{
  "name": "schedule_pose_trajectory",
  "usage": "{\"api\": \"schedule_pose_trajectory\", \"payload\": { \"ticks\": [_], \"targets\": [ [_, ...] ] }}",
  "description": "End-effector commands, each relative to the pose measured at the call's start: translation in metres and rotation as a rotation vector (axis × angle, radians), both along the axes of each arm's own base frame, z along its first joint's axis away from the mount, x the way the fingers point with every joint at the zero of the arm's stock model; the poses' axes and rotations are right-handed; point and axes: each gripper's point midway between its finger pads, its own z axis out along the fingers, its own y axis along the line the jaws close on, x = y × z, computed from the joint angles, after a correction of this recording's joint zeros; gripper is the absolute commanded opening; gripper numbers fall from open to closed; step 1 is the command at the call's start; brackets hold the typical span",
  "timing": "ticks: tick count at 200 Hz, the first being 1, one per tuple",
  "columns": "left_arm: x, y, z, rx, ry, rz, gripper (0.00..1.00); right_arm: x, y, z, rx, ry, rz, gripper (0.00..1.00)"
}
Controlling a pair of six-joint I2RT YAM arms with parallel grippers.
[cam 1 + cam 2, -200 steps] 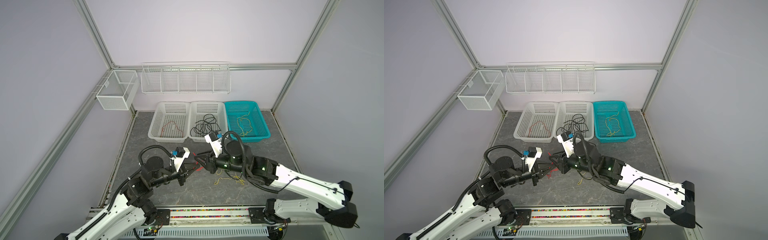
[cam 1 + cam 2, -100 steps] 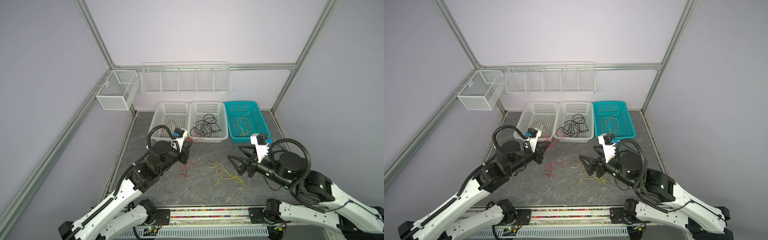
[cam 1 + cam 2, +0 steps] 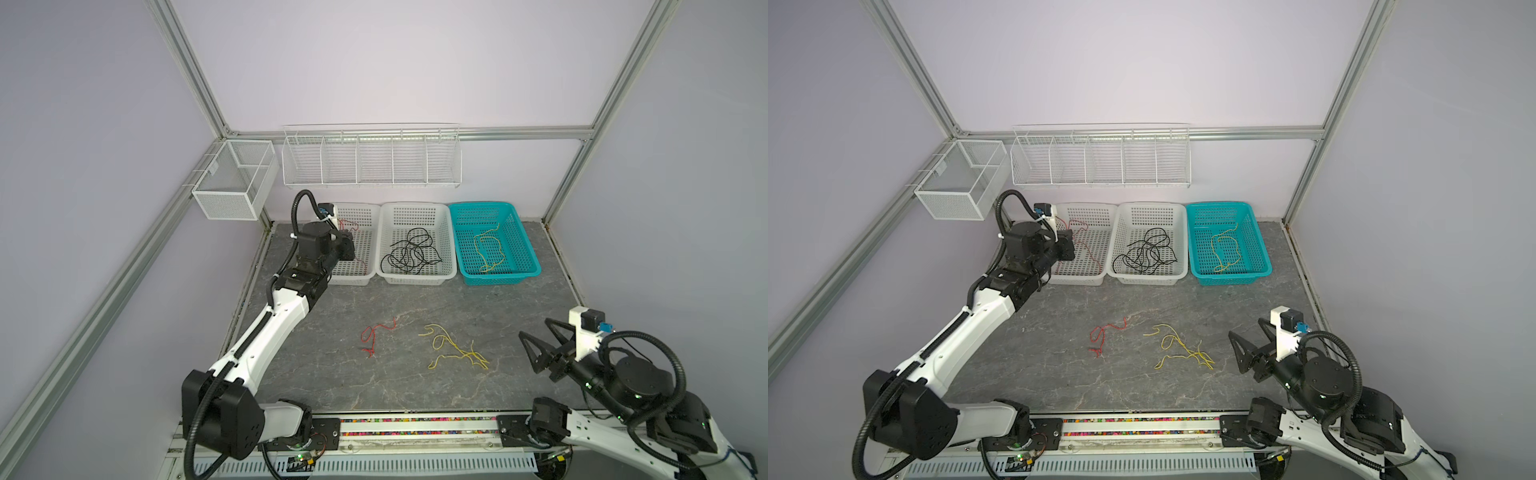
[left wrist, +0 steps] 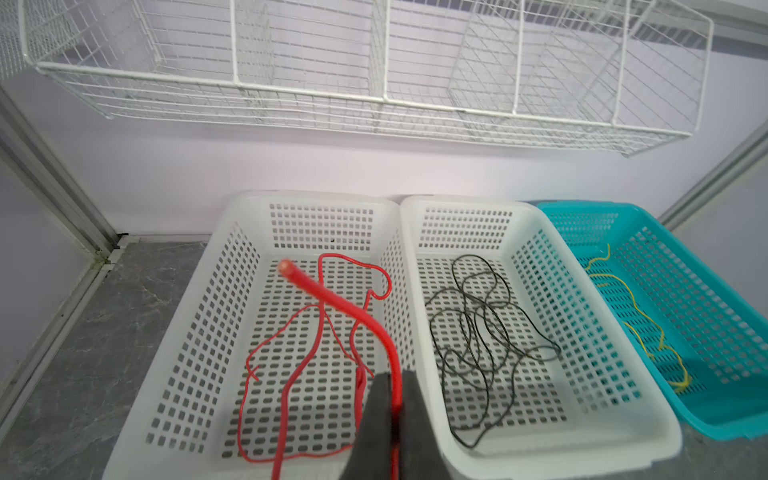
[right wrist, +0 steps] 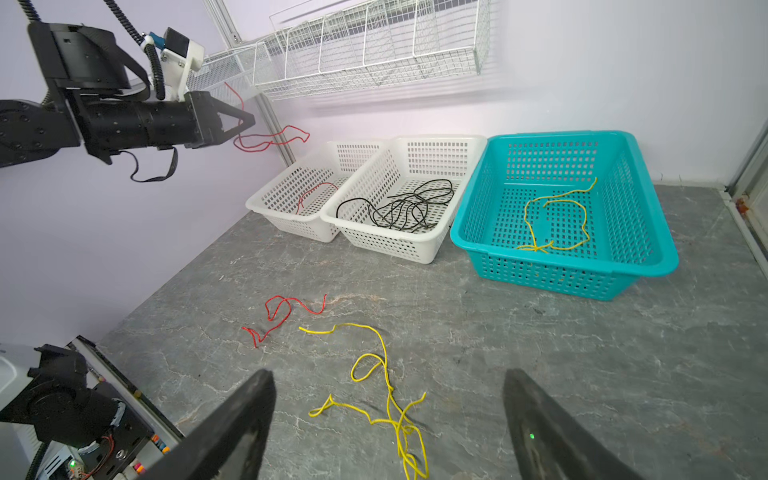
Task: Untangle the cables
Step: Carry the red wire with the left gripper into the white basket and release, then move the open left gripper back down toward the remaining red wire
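**Operator:** What is nearest me?

**Spotter:** Your right gripper (image 3: 534,327), low over the front right of the grey table (image 3: 415,386), with its jaws spread wide and nothing between them. Just ahead of it a loose yellow cable (image 3: 458,352) lies in loops on the table. Near that, but not touching it, lies a short red cable (image 3: 382,328).

**Operator:** And my left?

**Spotter:** Your left gripper (image 4: 392,376) is above the left white basket (image 4: 311,196), jaws pressed together on a second red cable (image 4: 332,297). One end of it sticks out past the fingertips. More red strands (image 4: 249,365) lie on that basket's floor, and you cannot tell whether they belong to the one you hold.

**Operator:** Beyond that?

**Spotter:** The middle white basket (image 3: 415,205) holds a heap of black cables (image 3: 409,253), and the teal basket (image 3: 482,205) holds a second yellow cable (image 5: 586,220). The three baskets sit side by side against the back wall, under a white wire shelf (image 3: 370,166).
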Motion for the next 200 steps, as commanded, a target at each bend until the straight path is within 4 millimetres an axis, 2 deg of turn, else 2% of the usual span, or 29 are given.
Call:
{"api": "schedule_pose_trajectory", "payload": {
  "ticks": [1, 20, 52, 83, 95, 102, 133, 159, 178, 200],
  "targets": [
    [0.027, -0.002, 0.008, -0.008, -0.035, 0.005, 0.00, 0.000, -0.005, -0.010, 0.024, 0.006, -0.017, 0.88],
    [0.047, 0.000, -0.014, 0.021, 0.005, 0.031, 0.00, 0.002, -0.009, -0.011, 0.017, 0.002, -0.040, 0.88],
    [0.071, 0.003, -0.057, 0.049, 0.093, 0.053, 0.00, 0.005, 0.003, -0.020, -0.082, 0.028, -0.023, 0.88],
    [0.080, 0.004, -0.090, 0.070, 0.161, 0.062, 0.00, 0.007, 0.023, -0.029, -0.177, 0.061, 0.024, 0.88],
    [0.080, 0.003, -0.097, 0.073, 0.173, 0.060, 0.00, 0.008, 0.028, -0.032, -0.208, 0.073, 0.034, 0.88],
    [0.080, 0.003, -0.099, 0.073, 0.179, 0.058, 0.04, 0.009, 0.030, -0.033, -0.220, 0.079, 0.035, 0.88],
    [0.077, 0.000, -0.098, 0.057, 0.189, 0.045, 0.31, 0.009, 0.035, -0.036, -0.240, 0.087, 0.054, 0.88],
    [0.070, -0.001, -0.080, -0.002, 0.178, 0.052, 0.54, 0.008, 0.036, -0.036, -0.234, 0.084, 0.063, 0.88],
    [0.060, 0.003, -0.068, -0.065, 0.185, 0.079, 0.61, 0.007, 0.035, -0.035, -0.224, 0.079, 0.064, 0.88],
    [0.037, 0.007, -0.058, -0.170, 0.226, 0.117, 0.65, 0.007, 0.032, -0.034, -0.216, 0.071, 0.057, 0.88]
  ]
}}
